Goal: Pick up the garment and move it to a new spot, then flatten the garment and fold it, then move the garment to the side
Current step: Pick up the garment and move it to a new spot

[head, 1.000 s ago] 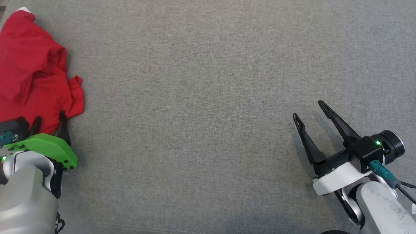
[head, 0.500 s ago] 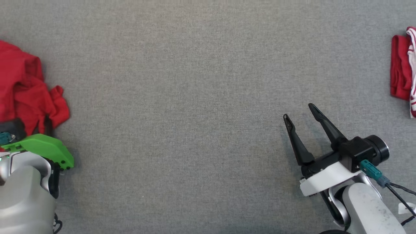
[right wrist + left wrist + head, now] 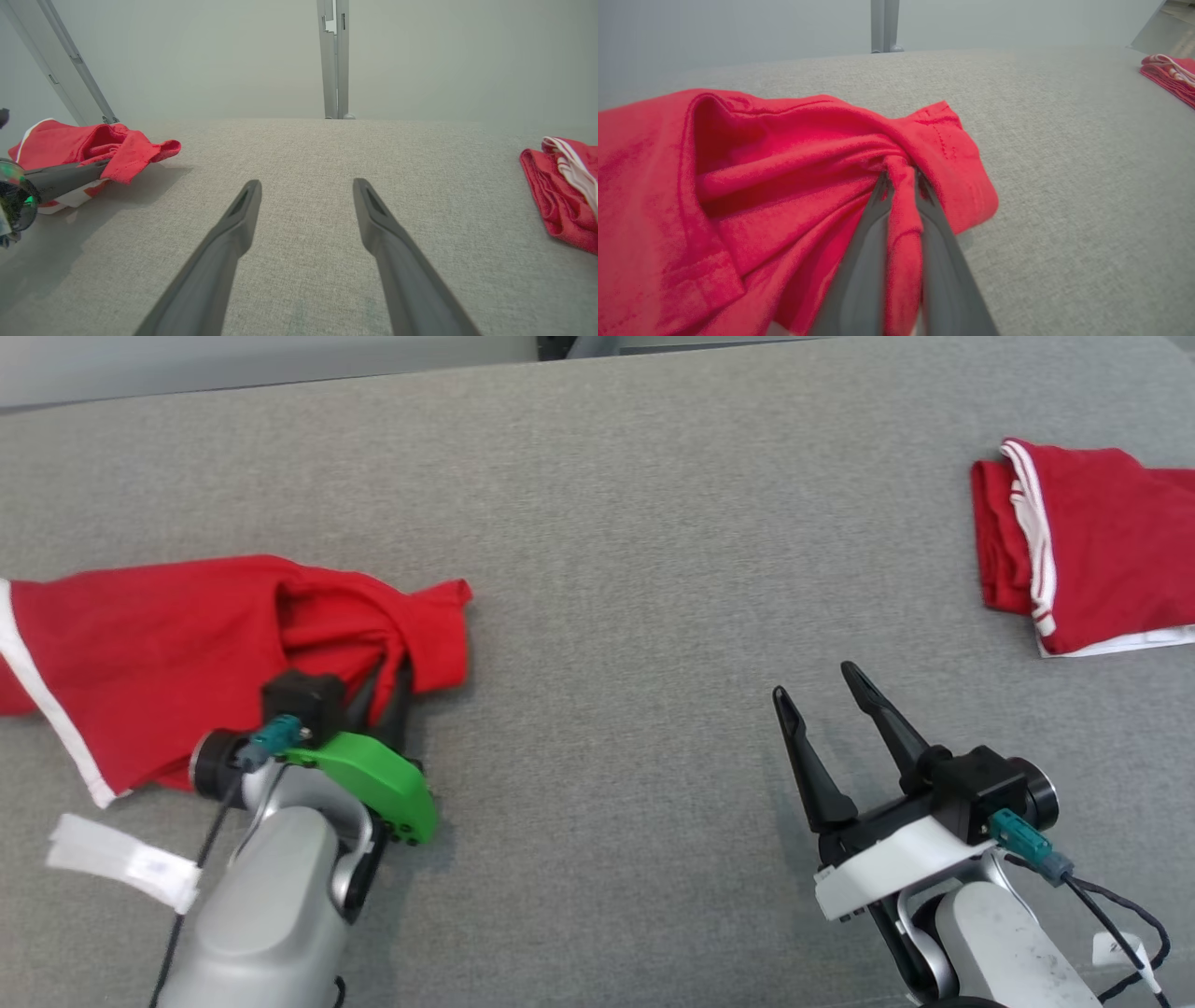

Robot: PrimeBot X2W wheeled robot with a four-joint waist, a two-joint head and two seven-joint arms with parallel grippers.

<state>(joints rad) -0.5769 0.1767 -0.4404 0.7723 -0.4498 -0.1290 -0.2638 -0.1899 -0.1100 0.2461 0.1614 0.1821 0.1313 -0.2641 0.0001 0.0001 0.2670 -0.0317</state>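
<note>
The red garment (image 3: 168,635) lies crumpled at the left of the grey table (image 3: 607,569); the left gripper (image 3: 388,679) pinches a bunched fold at its right end, jaws nearly together; the right gripper (image 3: 814,681) gapes wide, empty, near the middle; two garments in all, the second a folded garment (image 3: 1092,541) at the far right.

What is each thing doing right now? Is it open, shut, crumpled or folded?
left gripper: shut, pinching a bunch of the crumpled red garment.
right gripper: open, holding nothing.
crumpled red garment: bunched and twisted where it is pinched, not flattened or folded.
folded red garment: folded, with white trim showing, lying on the grey surface apart from both grippers.
</note>
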